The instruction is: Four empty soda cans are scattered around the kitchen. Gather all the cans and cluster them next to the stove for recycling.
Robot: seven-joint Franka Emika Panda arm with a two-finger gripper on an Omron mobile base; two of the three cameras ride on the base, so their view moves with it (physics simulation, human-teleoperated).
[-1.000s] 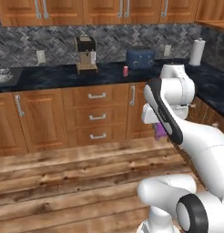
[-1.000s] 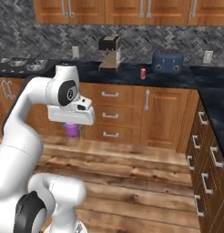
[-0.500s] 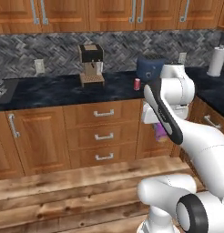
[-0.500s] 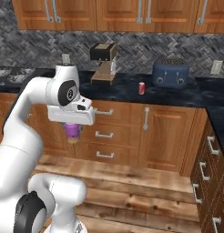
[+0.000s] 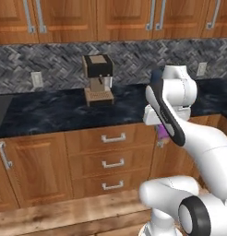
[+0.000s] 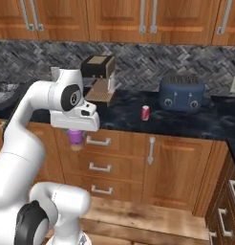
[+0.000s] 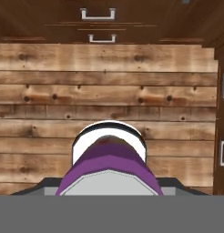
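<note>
A: Cabinets first, from the left base view: reddish-brown wood drawers (image 5: 110, 161) run under the black marbled desk (image 5: 46, 113), and a boxy brown-and-black coffee machine (image 5: 98, 78) stands on it against the grey herringbone backsplash (image 5: 50, 64).

B: And the white arm's end effector (image 5: 162, 132) hangs in front of the drawers, below the desk edge, pointing down, with a purple cylinder (image 5: 162, 133) peeking out beneath the hand.

A: Over to the right base view. There's a small red soda can with a silvery top (image 6: 145, 112), upright on the desk, between the coffee machine (image 6: 99, 76) and a rounded dark-blue toaster (image 6: 182, 92), nearer the toaster and closer to the desk's front edge.

B: It stands well apart from the end effector (image 6: 76, 139), which sits low and to the left of it, in front of the drawers. The purple can (image 6: 76, 137) hangs under the white hand, upright.

A: Hand view now, looking straight down at the wood plank floor (image 7: 109, 91). The purple can with its white-rimmed end (image 7: 109, 157) sits right between the fingers.

B: So the end effector (image 7: 109, 182) is pinching the purple can, held clear above the floor. Drawer handles (image 7: 98, 14) show along the top edge.
</note>
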